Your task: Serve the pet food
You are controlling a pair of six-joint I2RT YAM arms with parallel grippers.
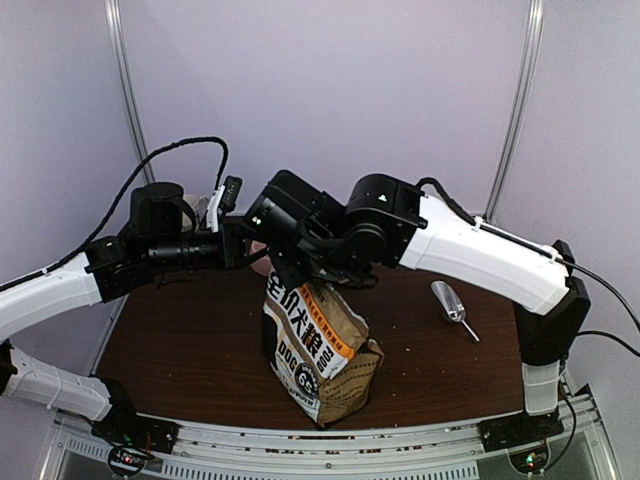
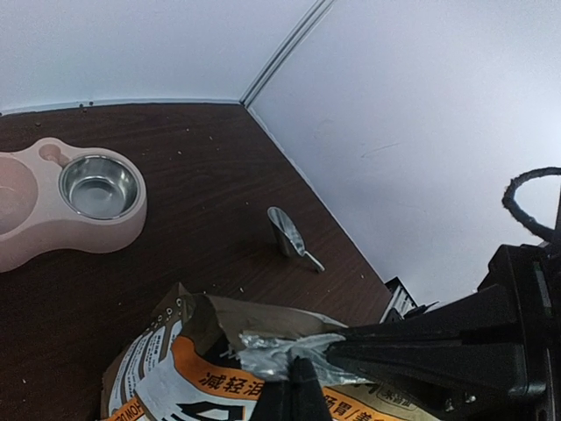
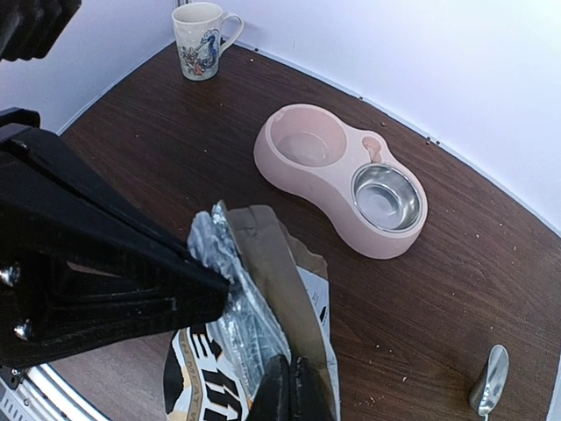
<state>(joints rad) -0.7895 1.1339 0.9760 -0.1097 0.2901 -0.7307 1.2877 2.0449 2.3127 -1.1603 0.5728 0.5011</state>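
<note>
Standing on the table (image 1: 190,350), the paper bag (image 1: 320,345) has both grippers at its opened, foil-lined top: the left gripper (image 2: 294,381) and the right gripper (image 3: 289,386) are each clamped on that edge. Beyond the bag lies a pink double bowl (image 3: 342,175), and to the bag's right a metal scoop (image 1: 450,303). Pet food (image 3: 428,139) shows only as stray crumbs beyond the bag; the bag's inside is hidden.

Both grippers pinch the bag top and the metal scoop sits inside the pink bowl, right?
No, the metal scoop lies on the table, apart from the pink bowl; the left wrist view shows it. The rest holds.
</note>
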